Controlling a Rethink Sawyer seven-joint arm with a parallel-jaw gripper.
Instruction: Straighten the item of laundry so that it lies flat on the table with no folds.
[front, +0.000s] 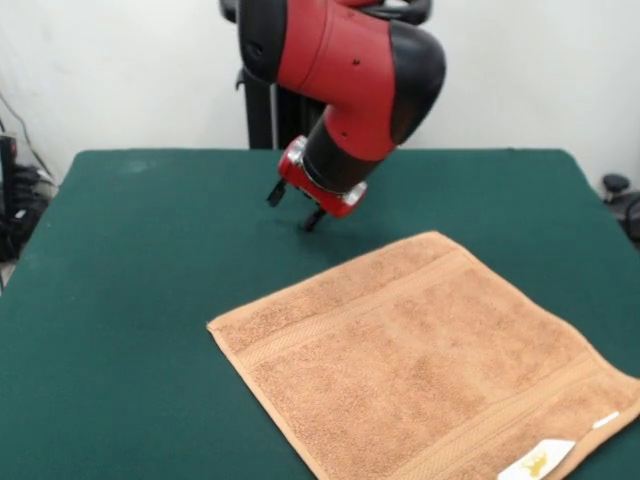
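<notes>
White wall backs the dark green table (130, 300); the orange-tan towel (425, 365) lies flat, white tag (537, 461) at its near edge. Beyond it hovers the gripper (295, 207), fingers apart, empty.

A robotics lab, by the look of it: a red and black arm (345, 85) on a black pedestal (268, 110) behind a green felt counter (120, 300), bare white wall (120, 70), cables (far left) (20, 190) trailing at the edge.
</notes>
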